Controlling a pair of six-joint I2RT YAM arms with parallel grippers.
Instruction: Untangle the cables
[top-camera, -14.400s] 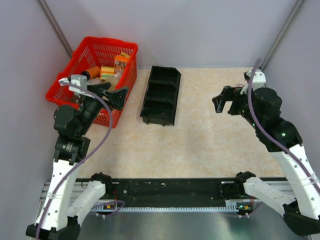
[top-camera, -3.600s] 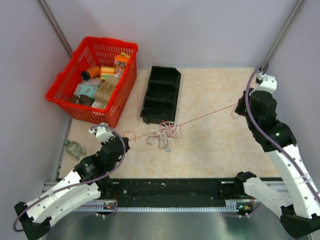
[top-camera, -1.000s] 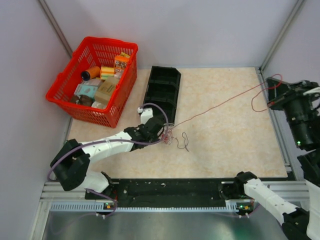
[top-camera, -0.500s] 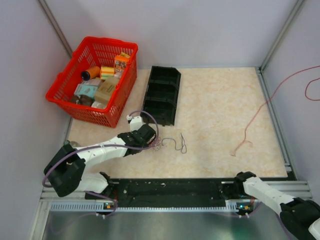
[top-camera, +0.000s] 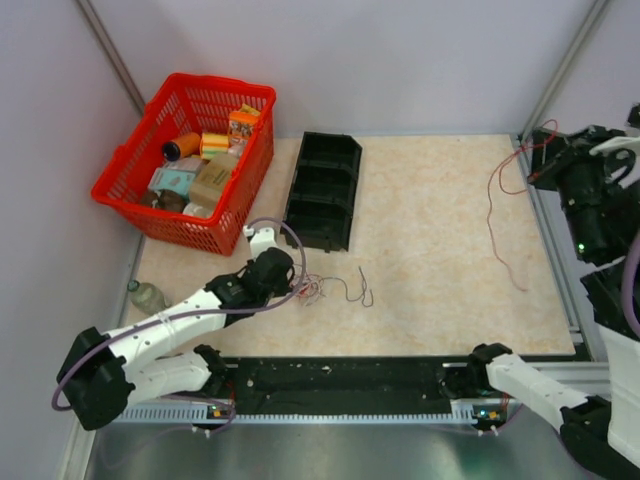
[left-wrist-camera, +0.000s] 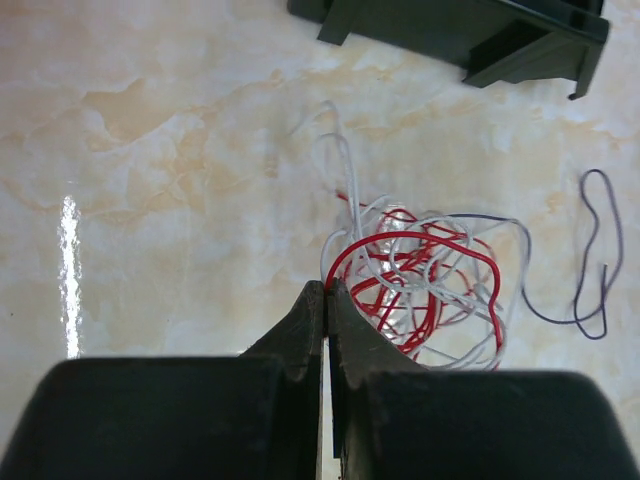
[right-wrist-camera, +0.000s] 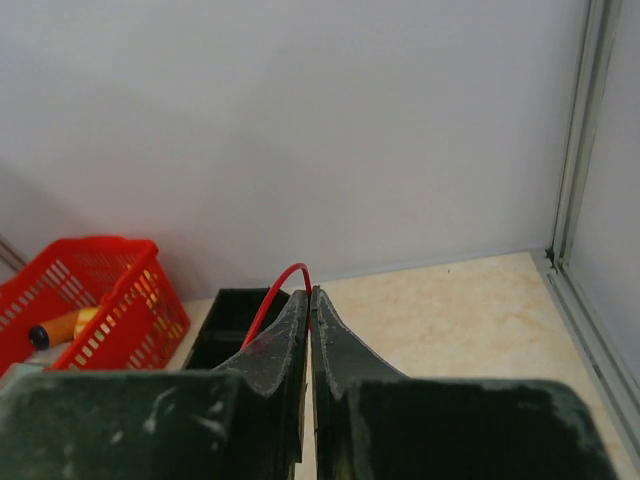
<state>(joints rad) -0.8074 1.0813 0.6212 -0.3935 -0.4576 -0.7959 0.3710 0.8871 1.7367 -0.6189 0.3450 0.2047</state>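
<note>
A small tangle of red and white cables (top-camera: 314, 288) (left-wrist-camera: 425, 290) lies on the table in front of the black bin. My left gripper (top-camera: 297, 283) (left-wrist-camera: 326, 290) is shut on a red loop at the tangle's left edge. A thin dark cable (top-camera: 361, 289) (left-wrist-camera: 596, 262) trails off the tangle to the right. One long red cable (top-camera: 492, 215) is clear of the tangle and hangs down over the right side of the table. My right gripper (top-camera: 547, 160) (right-wrist-camera: 309, 296), raised at the far right, is shut on the upper end of that red cable (right-wrist-camera: 268, 298).
A black divided bin (top-camera: 322, 190) (left-wrist-camera: 470, 30) (right-wrist-camera: 235, 318) stands behind the tangle. A red basket (top-camera: 255, 92) (right-wrist-camera: 85, 285) of packets sits at the back left. A small bottle (top-camera: 148, 296) lies by the left edge. Metal frame rails (top-camera: 550, 235) run along the table's right side.
The right gripper has come back into view at the far right, and the freed red cable now hangs there. The left gripper has drawn the tangle slightly left.
</note>
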